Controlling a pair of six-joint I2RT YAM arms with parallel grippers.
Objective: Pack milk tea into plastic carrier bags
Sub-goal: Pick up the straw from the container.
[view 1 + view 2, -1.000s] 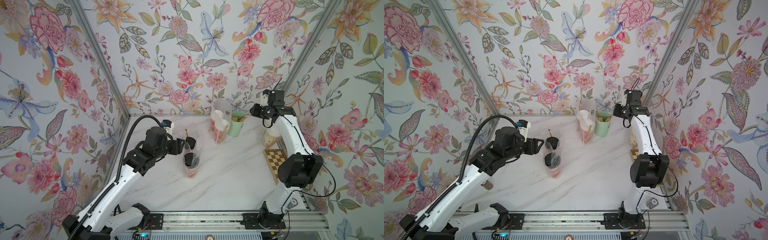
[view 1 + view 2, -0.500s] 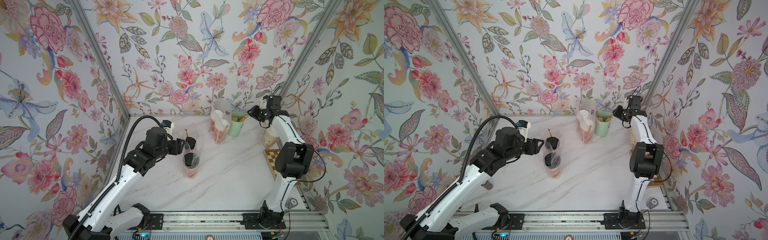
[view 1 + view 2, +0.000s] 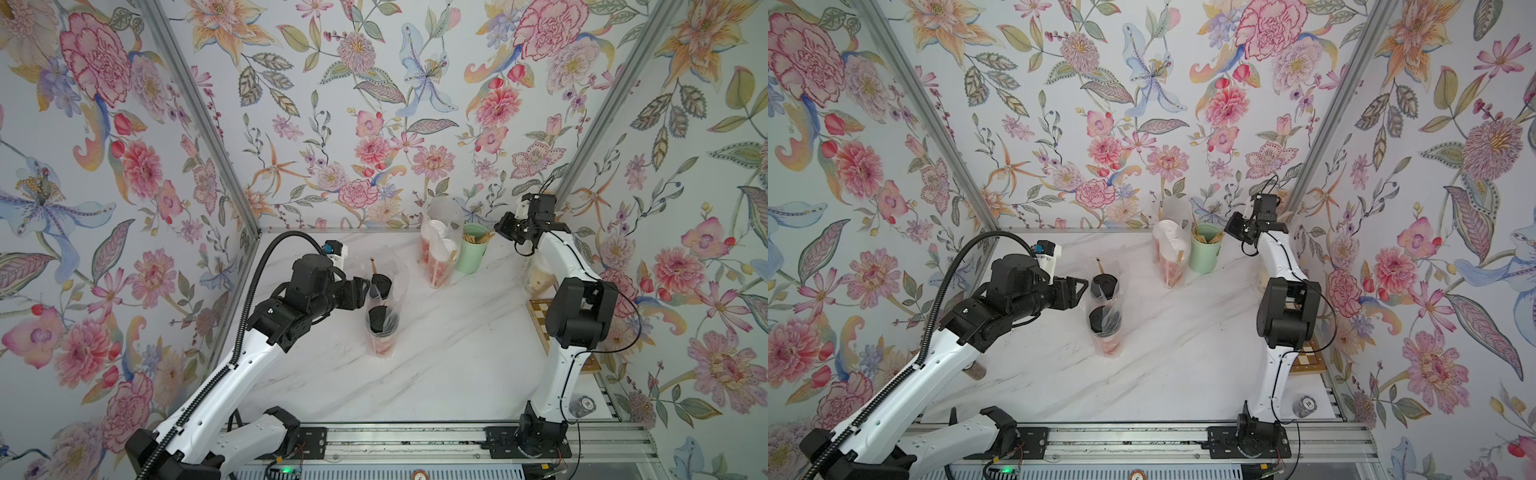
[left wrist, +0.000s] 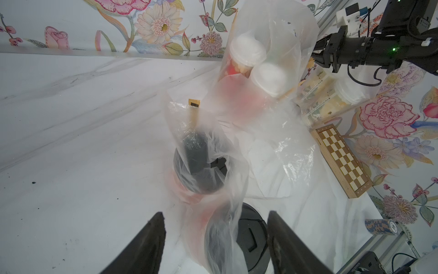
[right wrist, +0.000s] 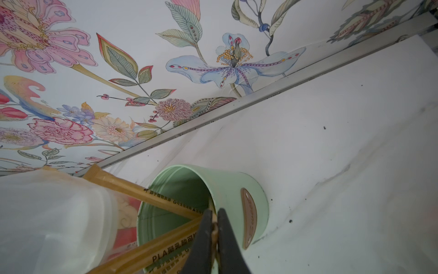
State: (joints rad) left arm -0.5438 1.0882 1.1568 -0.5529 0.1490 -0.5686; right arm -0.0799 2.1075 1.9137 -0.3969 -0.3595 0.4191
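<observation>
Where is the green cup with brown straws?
In both top views the mint-green cup stands far back on the robot's right, beside the clear plastic bag of white-lidded cups.

Floral wallpaper [image 3: 374, 124] covering three walls around white marble tabletop [image 3: 457, 365]. Grey metal posts [image 3: 201, 120] rising at tabletop's two back corners. Metal rail [image 3: 395, 436] running along tabletop's front edge. Wooden chessboard [image 4: 341, 161] lying at tabletop's right edge. Small disc stack [image 3: 582, 405], possibly poker chips, sitting off tabletop's front right corner. Soft even light falling.
</observation>
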